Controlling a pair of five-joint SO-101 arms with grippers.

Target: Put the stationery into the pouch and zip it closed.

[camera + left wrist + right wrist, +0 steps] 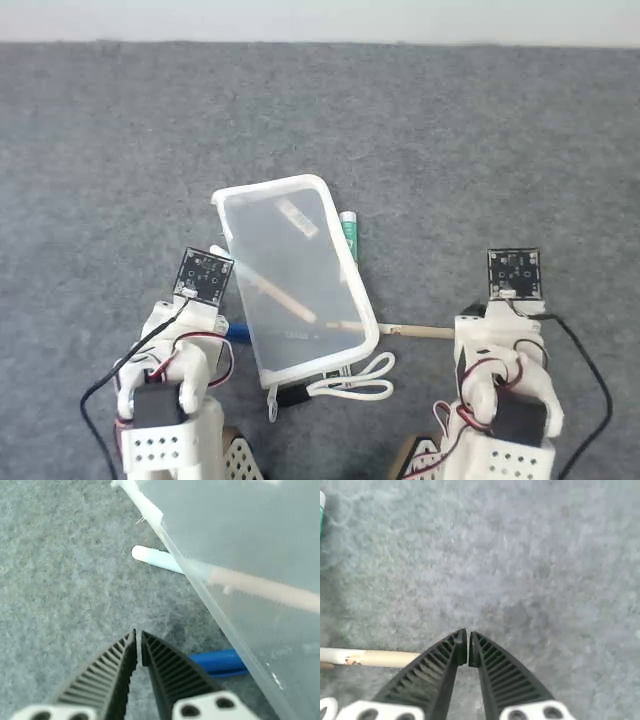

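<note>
2 sets of jaws sit pinched together, empty, either side of the pouch (295, 280) on the table (500, 150). It looks light, floppy and slick, so pinch its white rim. A stiff pencil (420, 330) pokes out right.

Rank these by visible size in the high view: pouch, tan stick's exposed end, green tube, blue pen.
Largest: pouch.
Next: tan stick, exposed end, and green tube, which are too alike to rank.
Smallest: blue pen, visible bit beside the pouch.
</note>
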